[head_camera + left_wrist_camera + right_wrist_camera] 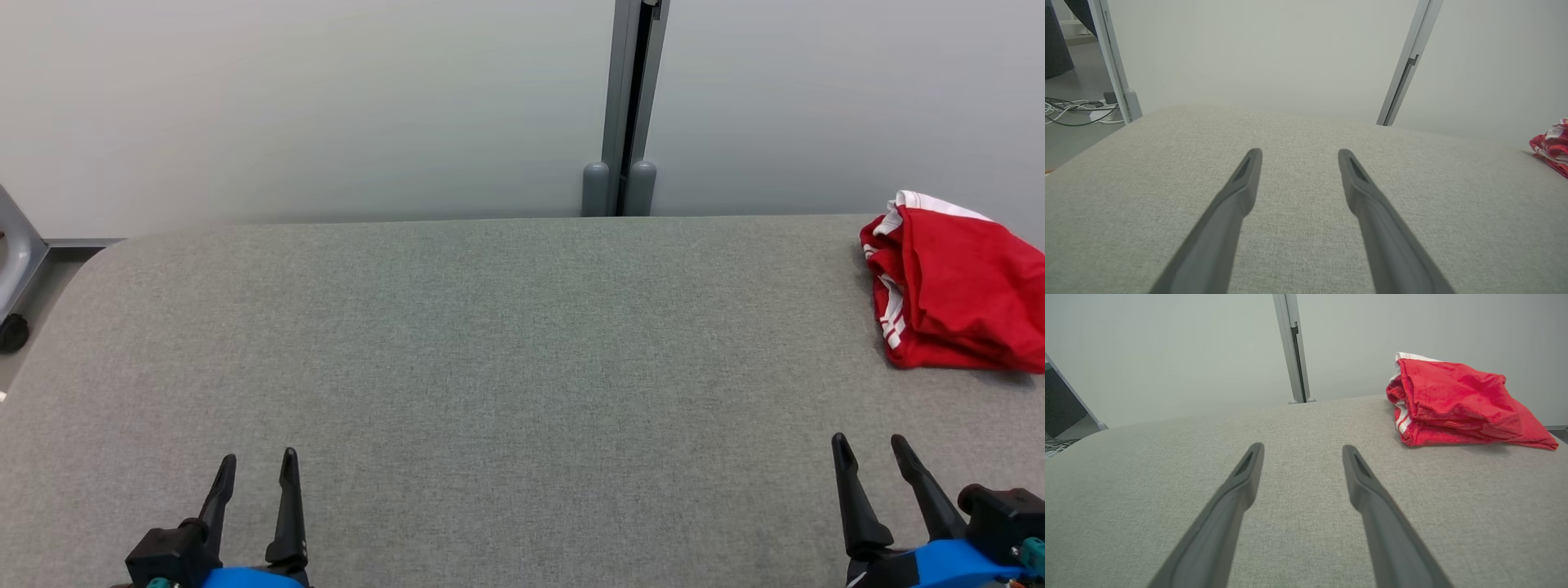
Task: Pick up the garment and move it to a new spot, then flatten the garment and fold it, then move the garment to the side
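- At 2 o'clock on the surface [490, 343] lies the red garment [955, 286], bunched.
- Its long axis runs 10 to 4 o'clock in the right wrist view; its white-striped edge faces 9 o'clock.
- Left tool [259, 455] and right tool [868, 438]: both spread, empty.

Red garment [955, 286] on grey table [490, 343]

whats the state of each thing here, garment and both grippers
garment: loosely bundled, roughly folded over, lying at the far right of the table, nothing touching it
left gripper: open, empty, above the near left of the table
right gripper: open, empty, short of the garment
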You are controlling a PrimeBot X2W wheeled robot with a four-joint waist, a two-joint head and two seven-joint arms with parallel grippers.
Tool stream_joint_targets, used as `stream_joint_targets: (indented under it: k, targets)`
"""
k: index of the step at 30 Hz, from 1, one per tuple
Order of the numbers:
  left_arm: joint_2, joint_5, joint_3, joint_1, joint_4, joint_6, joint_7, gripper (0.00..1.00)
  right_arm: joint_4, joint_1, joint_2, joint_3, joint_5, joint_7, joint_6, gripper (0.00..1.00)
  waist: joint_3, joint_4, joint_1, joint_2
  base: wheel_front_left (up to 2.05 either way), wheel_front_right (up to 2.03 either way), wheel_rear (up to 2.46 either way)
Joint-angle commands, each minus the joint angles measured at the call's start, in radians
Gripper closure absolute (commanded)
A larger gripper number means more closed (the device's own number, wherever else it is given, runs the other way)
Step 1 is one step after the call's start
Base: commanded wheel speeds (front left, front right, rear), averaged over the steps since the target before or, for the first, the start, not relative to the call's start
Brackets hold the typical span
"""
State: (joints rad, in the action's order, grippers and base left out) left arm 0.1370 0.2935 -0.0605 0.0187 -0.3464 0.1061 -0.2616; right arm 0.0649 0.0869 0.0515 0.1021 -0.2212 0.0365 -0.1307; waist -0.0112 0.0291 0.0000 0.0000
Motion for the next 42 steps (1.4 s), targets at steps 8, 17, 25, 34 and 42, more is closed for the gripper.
stream_joint_targets:
  k: [8,17,25,34,42]
  targets:
    - [-0.014,0.035,0.003,0.004,-0.029,0.001,0.017,1.00,0.047,-0.004,-0.003,0.002,-0.033,-0.008,0.000,1.00,0.001,-0.004,0.0000,0.0000,0.00,0.00,0.00]
    - [-0.022,0.177,0.023,-0.012,-0.014,0.003,0.058,1.00,0.061,-0.026,-0.003,0.003,-0.184,-0.024,0.000,1.00,0.002,-0.006,0.0000,0.0000,0.00,0.00,0.00]
    - [-0.029,0.307,0.039,-0.026,0.002,0.006,0.092,1.00,0.072,-0.044,-0.002,0.002,-0.321,-0.036,0.000,1.00,0.003,-0.007,0.0000,0.0000,0.00,0.00,0.00]
    - [-0.036,0.439,0.056,-0.040,0.016,0.009,0.128,1.00,0.084,-0.065,-0.002,0.003,-0.461,-0.051,0.000,1.00,0.004,-0.009,0.0000,0.0000,0.00,0.00,0.00]
    - [-0.042,0.545,0.071,-0.051,0.027,0.011,0.158,1.00,0.095,-0.082,-0.002,0.004,-0.573,-0.063,0.000,1.00,0.005,-0.011,0.0000,0.0000,0.00,0.00,0.00]
